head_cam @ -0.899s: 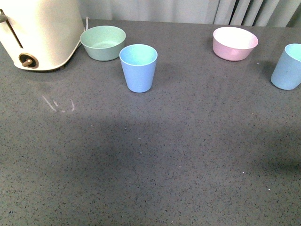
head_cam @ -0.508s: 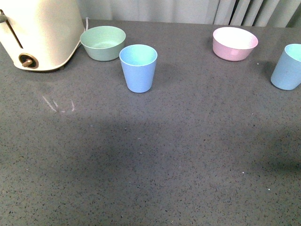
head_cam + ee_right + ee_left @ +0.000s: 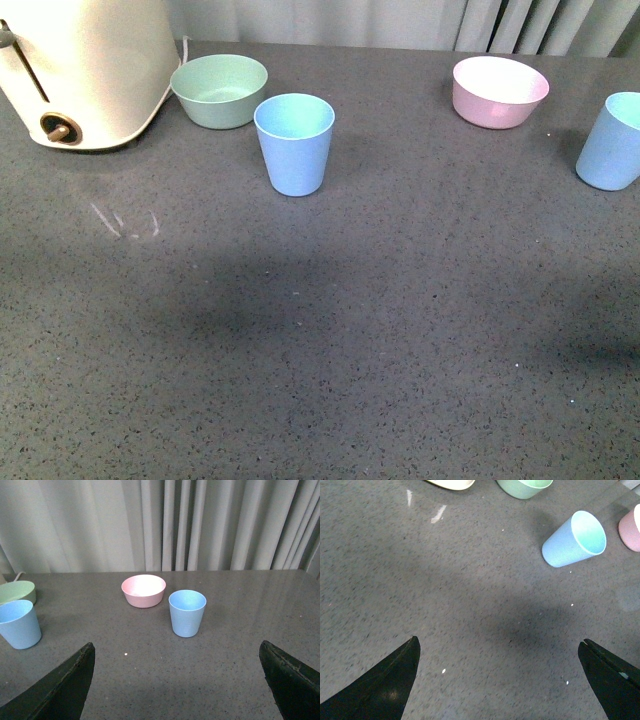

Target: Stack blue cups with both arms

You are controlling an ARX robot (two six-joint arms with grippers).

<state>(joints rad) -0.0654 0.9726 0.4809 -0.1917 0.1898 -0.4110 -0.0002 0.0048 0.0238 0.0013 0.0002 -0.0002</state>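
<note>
Matte light-blue left cup [image 3: 294,143] and right cup [image 3: 612,142] stand upright, well apart, on my counter [image 3: 330,360].
Neither has moved since before; both jaws are spread wide.

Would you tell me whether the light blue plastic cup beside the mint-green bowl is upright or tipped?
Upright: the light blue plastic cup stands on its base, mouth upward.

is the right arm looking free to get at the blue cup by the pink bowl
Probably yes. In the right wrist view the blue cup stands upright ahead of the open right end effector, with only bare table between. The pink bowl sits farther back, apart, so it should not interfere.
</note>
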